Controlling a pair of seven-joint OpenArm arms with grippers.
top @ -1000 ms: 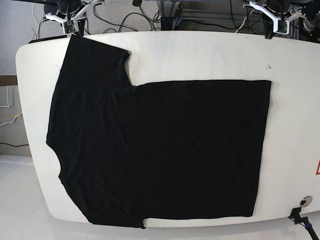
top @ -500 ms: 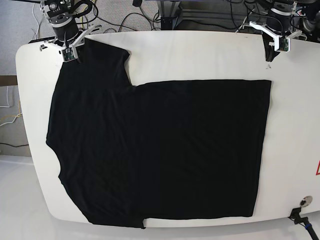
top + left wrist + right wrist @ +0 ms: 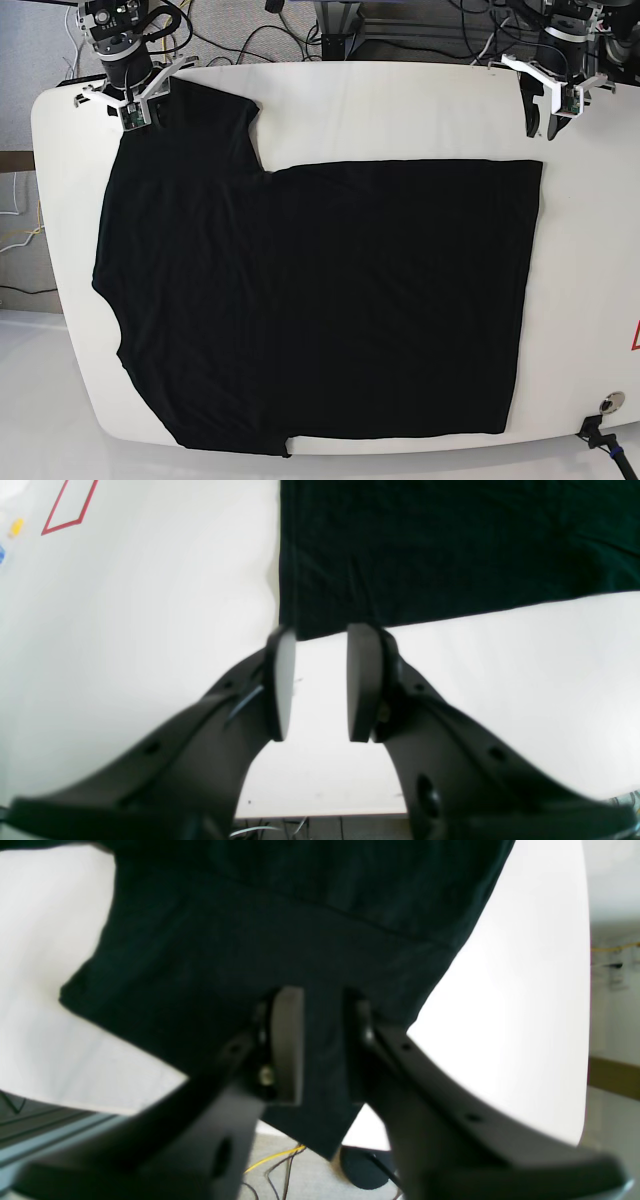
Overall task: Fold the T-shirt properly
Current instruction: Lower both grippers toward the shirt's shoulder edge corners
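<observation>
The black T-shirt [image 3: 320, 290] lies flat across the white table [image 3: 400, 110], with one sleeve at the far left and the hem at the right. My right gripper [image 3: 140, 112] is open over that far-left sleeve. In the right wrist view its fingers [image 3: 287, 1040] stand apart above the sleeve fabric [image 3: 280, 925], near the sleeve's end. My left gripper [image 3: 541, 125] is open and empty over bare table, just beyond the shirt's far-right hem corner. In the left wrist view that corner [image 3: 300, 625] lies right at the fingertips [image 3: 361, 680].
A red outlined mark [image 3: 634, 336] is on the table's right edge and also shows in the left wrist view [image 3: 67, 507]. A small metal disc [image 3: 611, 403] sits near the front right corner. Cables and arm bases [image 3: 340, 25] lie behind the far edge.
Both arms have come in from behind the far edge. The right gripper now hangs over the sleeve; the left gripper has moved toward the hem corner. The shirt has not moved.
</observation>
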